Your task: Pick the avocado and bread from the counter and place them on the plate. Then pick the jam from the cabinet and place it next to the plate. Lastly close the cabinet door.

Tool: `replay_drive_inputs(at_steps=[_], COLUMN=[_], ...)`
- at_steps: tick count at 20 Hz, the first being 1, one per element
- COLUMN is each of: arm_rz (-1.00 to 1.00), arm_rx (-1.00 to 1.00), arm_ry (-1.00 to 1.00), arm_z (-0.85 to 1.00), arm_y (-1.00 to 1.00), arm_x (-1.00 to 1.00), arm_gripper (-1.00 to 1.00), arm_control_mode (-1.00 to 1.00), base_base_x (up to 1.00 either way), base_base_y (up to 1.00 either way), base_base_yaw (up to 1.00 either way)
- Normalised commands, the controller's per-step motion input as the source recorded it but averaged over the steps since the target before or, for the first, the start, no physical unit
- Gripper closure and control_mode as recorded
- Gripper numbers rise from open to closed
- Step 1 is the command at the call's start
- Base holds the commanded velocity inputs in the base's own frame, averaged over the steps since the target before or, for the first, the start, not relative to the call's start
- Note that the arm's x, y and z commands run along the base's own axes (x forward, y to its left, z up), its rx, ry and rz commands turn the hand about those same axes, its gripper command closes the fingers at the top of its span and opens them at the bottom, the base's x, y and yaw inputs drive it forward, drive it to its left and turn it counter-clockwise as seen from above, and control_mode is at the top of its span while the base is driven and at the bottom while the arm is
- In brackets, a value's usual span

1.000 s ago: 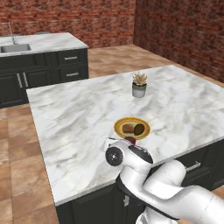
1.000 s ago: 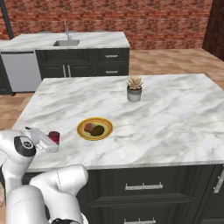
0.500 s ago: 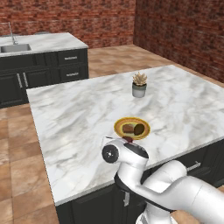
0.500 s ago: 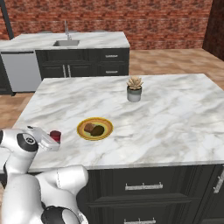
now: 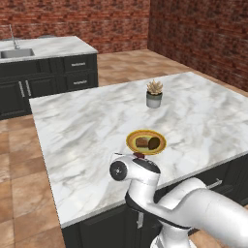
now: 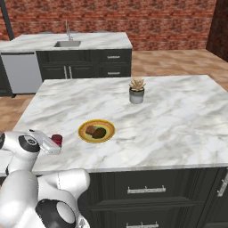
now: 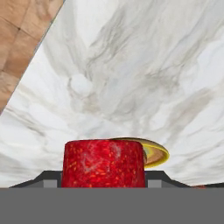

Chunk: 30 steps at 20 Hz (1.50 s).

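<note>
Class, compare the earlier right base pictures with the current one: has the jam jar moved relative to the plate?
No. The jam, in the gripper, sits the same gap left of the plate, near the counter edge.

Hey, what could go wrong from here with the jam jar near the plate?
The jam jar sits between the gripper jaws close to the counter edge; released badly, it might tip or roll off. It is also close to the plate, so lowering it carelessly could knock the rim and jostle the bread and avocado.
</note>
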Motion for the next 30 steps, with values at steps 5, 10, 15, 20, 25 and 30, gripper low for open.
replay_drive_inputs(at_steps=[5, 10, 15, 20, 25, 30], arm_rz=[0.00, 0.00, 0.00, 0.00, 0.03, 0.04], arm_rx=[0.00, 0.00, 0.01, 0.00, 0.00, 0.00], arm_ry=[0.00, 0.00, 0.00, -0.01, -0.03, -0.02], arm_z=[-0.18, -0.19, -0.10, 0.00, 0.00, 0.00], arm_y=[0.00, 0.00, 0.00, 0.00, -0.01, -0.08], arm_x=[0.05, 0.02, 0.00, 0.02, 0.17, 0.25], arm_gripper=[1.00, 1.00, 1.00, 1.00, 1.00, 1.00], arm_control_mode=[-1.00, -1.00, -1.00, -1.00, -1.00, -1.00], base_base_x=[0.00, 0.00, 0.00, 0.00, 0.00, 0.00], base_base_y=[0.00, 0.00, 0.00, 0.00, 0.00, 0.00], base_base_yaw=[0.00, 0.00, 0.00, 0.00, 0.00, 0.00])
